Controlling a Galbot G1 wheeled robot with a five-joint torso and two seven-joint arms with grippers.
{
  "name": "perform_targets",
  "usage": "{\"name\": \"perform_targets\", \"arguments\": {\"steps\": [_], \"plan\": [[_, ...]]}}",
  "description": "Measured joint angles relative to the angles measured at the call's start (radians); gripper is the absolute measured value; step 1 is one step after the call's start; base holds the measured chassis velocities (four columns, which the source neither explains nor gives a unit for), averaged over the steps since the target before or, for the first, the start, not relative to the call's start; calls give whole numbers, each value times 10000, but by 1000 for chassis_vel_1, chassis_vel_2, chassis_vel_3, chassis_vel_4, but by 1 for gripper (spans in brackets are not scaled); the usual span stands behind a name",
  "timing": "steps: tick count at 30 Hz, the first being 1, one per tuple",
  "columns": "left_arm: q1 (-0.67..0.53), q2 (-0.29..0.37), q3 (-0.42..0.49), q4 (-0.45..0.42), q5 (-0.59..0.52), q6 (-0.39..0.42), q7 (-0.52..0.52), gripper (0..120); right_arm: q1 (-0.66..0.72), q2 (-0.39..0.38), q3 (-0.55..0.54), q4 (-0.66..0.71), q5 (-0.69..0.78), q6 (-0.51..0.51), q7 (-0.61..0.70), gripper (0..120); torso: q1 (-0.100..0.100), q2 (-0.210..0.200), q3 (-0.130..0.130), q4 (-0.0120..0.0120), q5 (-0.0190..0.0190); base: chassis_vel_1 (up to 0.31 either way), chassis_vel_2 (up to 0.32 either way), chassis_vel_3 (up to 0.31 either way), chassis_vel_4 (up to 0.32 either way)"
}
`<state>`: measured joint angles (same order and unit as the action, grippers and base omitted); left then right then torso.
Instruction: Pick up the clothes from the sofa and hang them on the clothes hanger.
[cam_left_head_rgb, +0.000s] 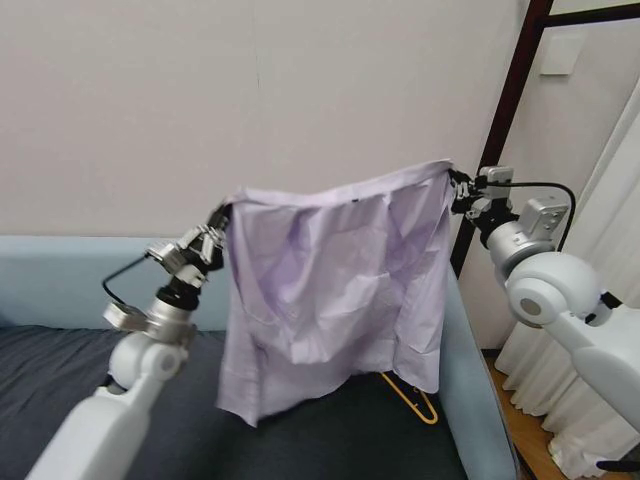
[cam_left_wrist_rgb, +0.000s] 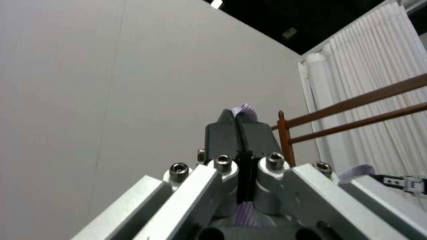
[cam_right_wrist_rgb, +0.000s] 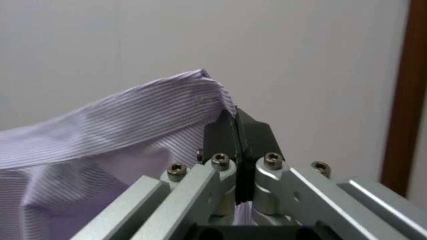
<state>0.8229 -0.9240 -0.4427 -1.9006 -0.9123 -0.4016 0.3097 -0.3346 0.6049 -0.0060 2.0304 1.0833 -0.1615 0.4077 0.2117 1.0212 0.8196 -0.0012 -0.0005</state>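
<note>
A lilac striped shirt (cam_left_head_rgb: 335, 290) hangs spread in the air above the sofa (cam_left_head_rgb: 60, 270), stretched between both arms. My left gripper (cam_left_head_rgb: 222, 218) is shut on its left top corner; a tuft of the cloth (cam_left_wrist_rgb: 243, 111) pokes out past the closed fingers. My right gripper (cam_left_head_rgb: 455, 188) is shut on the right top corner, which sits a little higher, and the shirt (cam_right_wrist_rgb: 127, 135) drapes away from the closed fingers (cam_right_wrist_rgb: 235, 131). The dark wooden clothes rack (cam_left_head_rgb: 505, 120) stands just behind the right gripper, and its rails (cam_left_wrist_rgb: 360, 107) show in the left wrist view.
An orange wire hanger (cam_left_head_rgb: 415, 398) lies on the dark sofa seat (cam_left_head_rgb: 60, 390) below the shirt's right hem. White curtains (cam_left_head_rgb: 610, 200) hang at the far right. A plain wall is behind the sofa back.
</note>
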Motion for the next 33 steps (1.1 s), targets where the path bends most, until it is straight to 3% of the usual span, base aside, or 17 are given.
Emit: {"name": "perform_targets", "arguments": {"steps": [5,8,11,14,15,19,20,24,26,29,33], "plan": [[199,777,-1038,-798,-306,294,-643,0,-248,-670,467,1297,621,5,-481,0,0,1,0,0,0,0,0,0,0],[834,1138,-2104,-1087,-147,498,-825,0,-1132,-1048,789,2486,469,-949,357,0,-1,2,-2,0,-2,0,0,0,0],[1399,1086,-2565,-1118,413,625,-929,0,-2125,-942,864,2908,-52,-1555,1013,0,-2,3,-3,0,0,0,0,0,0],[2510,302,-2811,-1062,2048,993,-1375,0,-4135,-60,795,2873,-1139,-2108,1656,0,-1,2,0,2,5,0,0,0,0],[2510,302,-2811,-1062,2048,993,-1375,0,-4135,-60,795,2873,-1139,-2108,1656,0,-1,2,0,2,5,0,0,0,0],[3968,-1371,-2536,-863,4079,1240,-1614,0,-6244,1290,529,1871,-2141,-1922,1633,0,-1,1,2,-3,6,0,0,0,0],[3968,-1371,-2536,-863,4079,1240,-1614,0,-6244,1290,529,1871,-2141,-1922,1633,0,-1,1,2,-3,6,0,0,0,0],[4602,-2615,-1880,-667,5150,1130,-1393,0,-6691,2290,98,1083,-2738,-1046,835,0,-1,1,1,1,3,0,0,0,0],[4705,-2907,-1713,-573,5405,1078,-1149,0,-6729,2533,9,948,-2874,-877,588,0,0,1,1,0,6,0,0,0,0],[4876,-3316,-1525,-289,5941,1027,-513,0,-6876,2922,-97,641,-3331,-658,-167,0,0,1,1,1,2,0,0,0,0],[4844,-3390,-1614,123,6100,999,-275,0,-6924,3053,-186,216,-3755,-550,-643,0,0,1,1,0,3,0,0,0,0]]}}
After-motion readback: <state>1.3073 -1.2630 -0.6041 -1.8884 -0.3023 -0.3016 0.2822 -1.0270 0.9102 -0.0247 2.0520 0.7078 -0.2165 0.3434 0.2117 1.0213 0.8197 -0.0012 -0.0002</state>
